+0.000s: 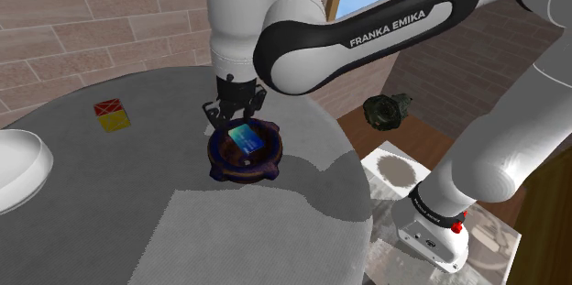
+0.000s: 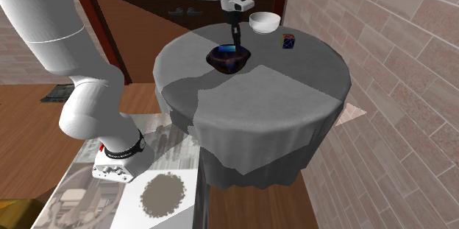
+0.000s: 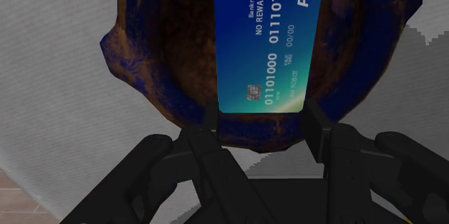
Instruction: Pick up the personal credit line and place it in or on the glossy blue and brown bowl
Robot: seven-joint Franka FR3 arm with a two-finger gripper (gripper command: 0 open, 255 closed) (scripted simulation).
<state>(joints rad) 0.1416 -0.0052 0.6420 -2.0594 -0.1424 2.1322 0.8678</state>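
pincer point(image 3: 261, 118): spread, tips flanking the card's near end
card point(image 3: 270, 42): just past the tips, leaning inside the bowl point(image 3: 155, 57)
risk: a crooked lift-off could clip the card and flick it onto the surface point(image 3: 57, 78)

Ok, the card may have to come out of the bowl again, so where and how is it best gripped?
Probably by its two long edges near the chip end, coming straight down from above. The card leans tilted inside the bowl rather than lying flat, so those thin edges stand free, and the open jaws of the gripper straddle that width.
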